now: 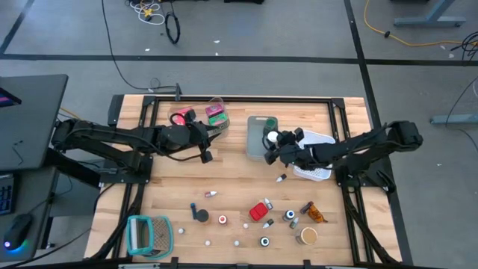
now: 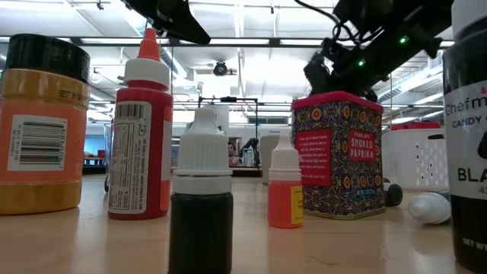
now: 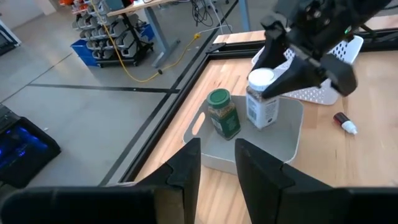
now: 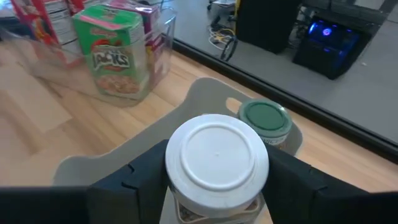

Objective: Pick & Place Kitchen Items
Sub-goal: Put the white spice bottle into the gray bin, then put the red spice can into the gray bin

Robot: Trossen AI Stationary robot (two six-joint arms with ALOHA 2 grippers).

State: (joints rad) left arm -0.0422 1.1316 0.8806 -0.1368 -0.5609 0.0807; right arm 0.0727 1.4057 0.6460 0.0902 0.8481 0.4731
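Wooden counter (image 1: pixel 224 187), grey bin (image 3: pixel 286 140) taken as landmark, right hand (image 4: pixel 208 186) closed on white-capped jar (image 4: pixel 216 165) held over the bin, green-capped jar (image 3: pixel 222 113) stood inside it, left hand (image 3: pixel 217 165) narrowly parted, empty, near the bin.

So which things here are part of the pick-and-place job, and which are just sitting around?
Part of the job:
- white-capped jar, held by the right gripper over the grey bin
- green-capped jar, standing in that bin
- grey bin
- left gripper, holding nothing

Just lying about:
- teal holder
- white basket
- cables on the floor
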